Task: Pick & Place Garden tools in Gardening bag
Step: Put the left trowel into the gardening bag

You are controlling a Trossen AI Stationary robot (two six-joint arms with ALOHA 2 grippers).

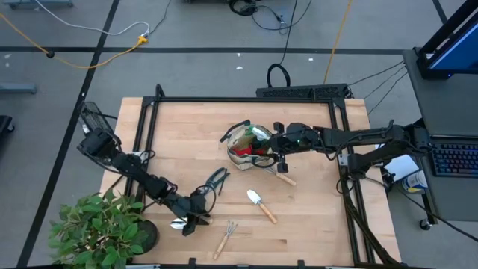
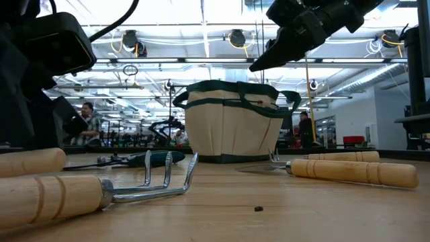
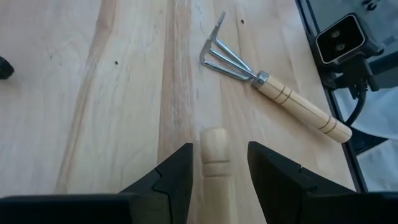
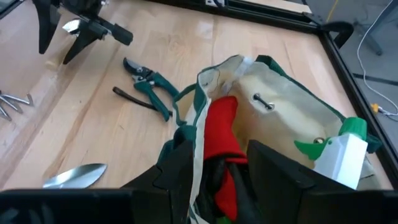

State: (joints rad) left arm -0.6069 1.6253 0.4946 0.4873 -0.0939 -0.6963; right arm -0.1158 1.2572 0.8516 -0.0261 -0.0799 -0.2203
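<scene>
Already your left gripper [image 1: 196,217] sat low at the near-left part of the bench [image 1: 314,224], beside the potted plant [image 1: 101,228], its fingers [image 3: 171,180] set either side of a trowel's wooden handle [image 3: 214,165]; whether they pressed on it or only bracketed it, you could not tell. Just ahead of it lay the hand rake [image 3: 273,93]. Your right gripper [image 1: 275,149] hung over the gardening bag [image 1: 246,146] at mid-bench, fingers [image 4: 180,165] parted with the bag's rim and the red glove [image 4: 221,134] between them, grasping nothing. In the bag stood the green spray bottle [image 4: 339,155]. The pruning shears [image 1: 216,179] lay on the bench near the bag, and another trowel [image 1: 261,203] lay toward the near edge.
</scene>
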